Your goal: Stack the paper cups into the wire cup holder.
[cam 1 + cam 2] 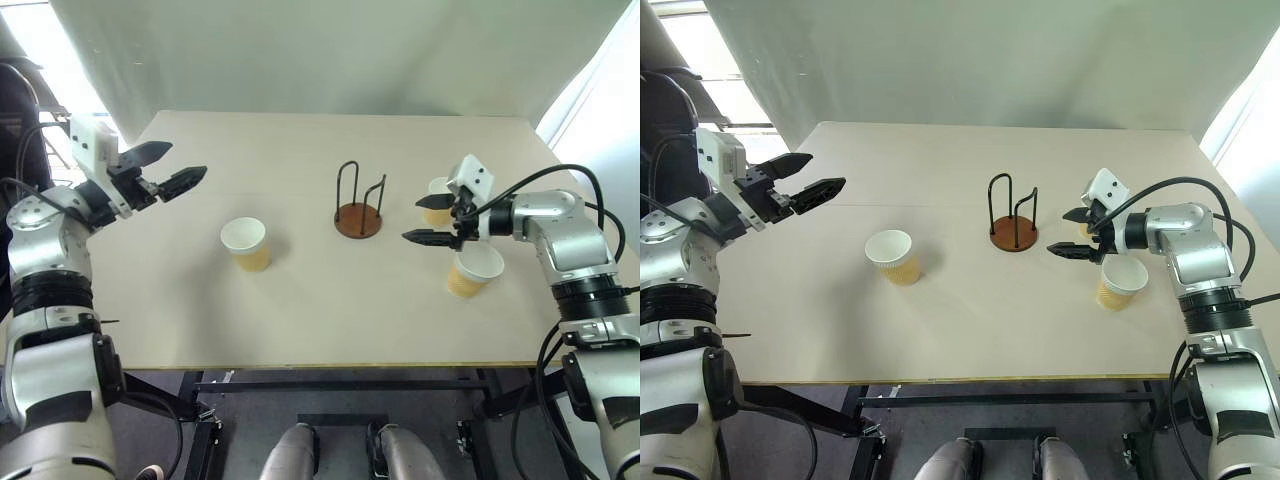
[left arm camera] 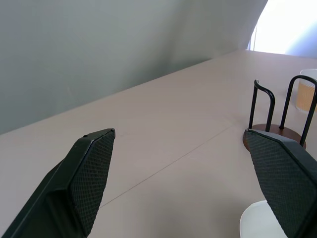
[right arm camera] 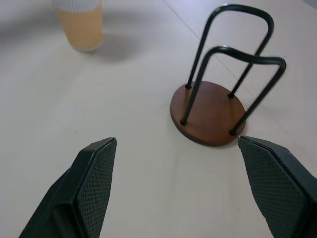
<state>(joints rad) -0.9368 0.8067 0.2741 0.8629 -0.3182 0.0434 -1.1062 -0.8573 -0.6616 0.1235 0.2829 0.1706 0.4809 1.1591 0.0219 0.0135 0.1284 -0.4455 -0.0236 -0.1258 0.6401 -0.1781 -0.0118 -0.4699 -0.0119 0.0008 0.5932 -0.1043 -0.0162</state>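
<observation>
The wire cup holder (image 1: 358,221) stands empty at the table's middle, with a reddish-brown disc base and dark wire loops. One paper cup (image 1: 246,244) stands upright to its left. A second cup (image 1: 474,270) stands upright at the right, near the front. A third cup (image 1: 438,203) is behind it, partly hidden by my right gripper (image 1: 412,220). That gripper is open just right of the holder and points at it, with nothing between its fingers. My left gripper (image 1: 188,160) hovers open and empty above the table's left edge, well left of the cups.
The beige table (image 1: 300,330) has its front edge near me, with a dark metal frame (image 1: 340,385) under it. A grey backdrop (image 1: 330,50) hangs behind the table. Black cables (image 1: 560,180) loop over my right arm.
</observation>
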